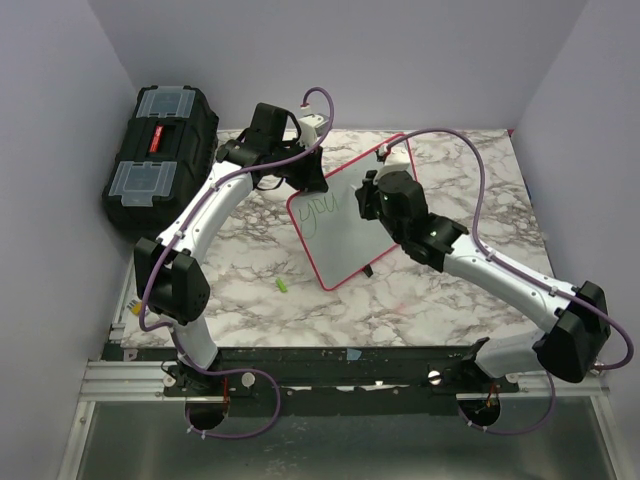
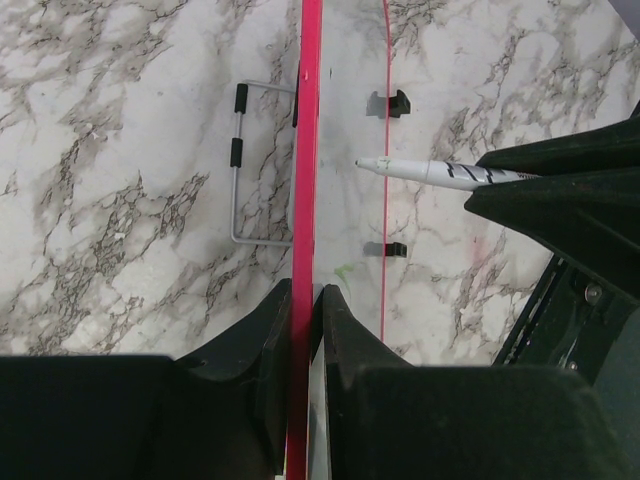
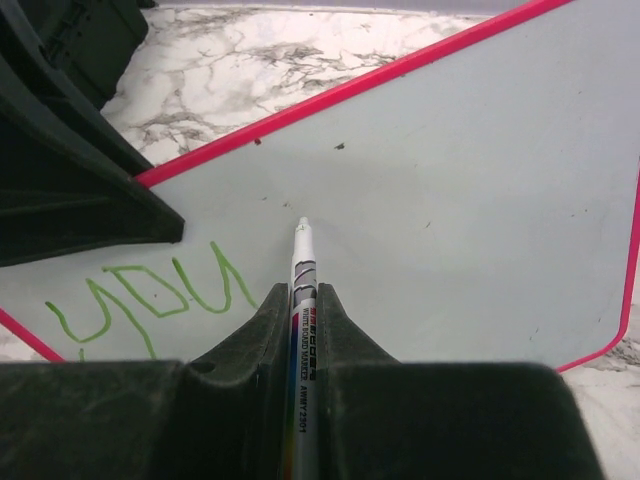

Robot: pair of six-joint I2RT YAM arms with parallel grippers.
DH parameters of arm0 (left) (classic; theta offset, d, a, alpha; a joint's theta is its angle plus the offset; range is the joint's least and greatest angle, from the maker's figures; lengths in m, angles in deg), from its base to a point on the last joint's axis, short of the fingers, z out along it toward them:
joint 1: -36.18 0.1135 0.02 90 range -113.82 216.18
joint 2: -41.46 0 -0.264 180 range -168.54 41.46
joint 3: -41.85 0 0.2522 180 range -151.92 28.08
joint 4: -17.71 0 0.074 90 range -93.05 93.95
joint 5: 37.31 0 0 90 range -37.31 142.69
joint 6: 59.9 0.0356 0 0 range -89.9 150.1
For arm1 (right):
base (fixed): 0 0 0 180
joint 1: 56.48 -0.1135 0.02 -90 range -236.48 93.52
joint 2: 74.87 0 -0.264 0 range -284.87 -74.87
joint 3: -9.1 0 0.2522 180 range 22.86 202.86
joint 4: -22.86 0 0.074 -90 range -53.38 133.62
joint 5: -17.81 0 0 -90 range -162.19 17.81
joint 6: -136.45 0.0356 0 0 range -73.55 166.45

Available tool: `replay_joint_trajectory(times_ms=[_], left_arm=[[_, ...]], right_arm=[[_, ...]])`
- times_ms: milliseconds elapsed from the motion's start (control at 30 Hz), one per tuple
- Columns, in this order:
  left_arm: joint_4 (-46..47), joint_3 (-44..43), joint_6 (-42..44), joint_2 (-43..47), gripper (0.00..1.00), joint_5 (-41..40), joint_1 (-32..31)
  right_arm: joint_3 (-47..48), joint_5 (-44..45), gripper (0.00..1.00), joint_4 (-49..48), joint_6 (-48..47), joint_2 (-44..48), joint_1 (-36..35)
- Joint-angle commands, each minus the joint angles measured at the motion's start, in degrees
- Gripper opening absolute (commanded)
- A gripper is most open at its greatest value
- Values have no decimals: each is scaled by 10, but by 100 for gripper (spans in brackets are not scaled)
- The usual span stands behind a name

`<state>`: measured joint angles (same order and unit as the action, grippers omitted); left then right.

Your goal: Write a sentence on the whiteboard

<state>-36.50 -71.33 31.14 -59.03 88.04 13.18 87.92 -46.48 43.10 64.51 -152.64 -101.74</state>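
Reaching from lower left, the left gripper (image 2: 305, 298) is clamped on the whiteboard (image 1: 335, 245) edge; from lower right, the right gripper (image 3: 301, 293) pinches a whiteboard marker (image 3: 302, 248).

whiteboard (image 3: 450, 200) is smooth, its frame (image 2: 305, 150) glossy plastic; table (image 1: 420, 300) looks like marble; fingers (image 3: 250, 345) are matt black plastic; stand (image 2: 233, 200) is metal wire.

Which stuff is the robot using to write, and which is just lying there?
Using: white board with red-pink frame; green "you" lettering; white marker pen in right claw; left claw gripping the board's edge.
Lying about: black toolbox with clear lid compartments; small green piece on marble table.
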Motion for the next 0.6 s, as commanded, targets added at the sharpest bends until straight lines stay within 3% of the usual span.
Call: replay_joint_trajectory(times_ms=[0,567], left_arm=[[1,-5,25,23,0,-19,-1],[-2,-9,27,25,0,-19,-1]], right_arm=[[21,-21,1,-26,-3,-9,15],[19,-79,0,-59,10,-10,21]])
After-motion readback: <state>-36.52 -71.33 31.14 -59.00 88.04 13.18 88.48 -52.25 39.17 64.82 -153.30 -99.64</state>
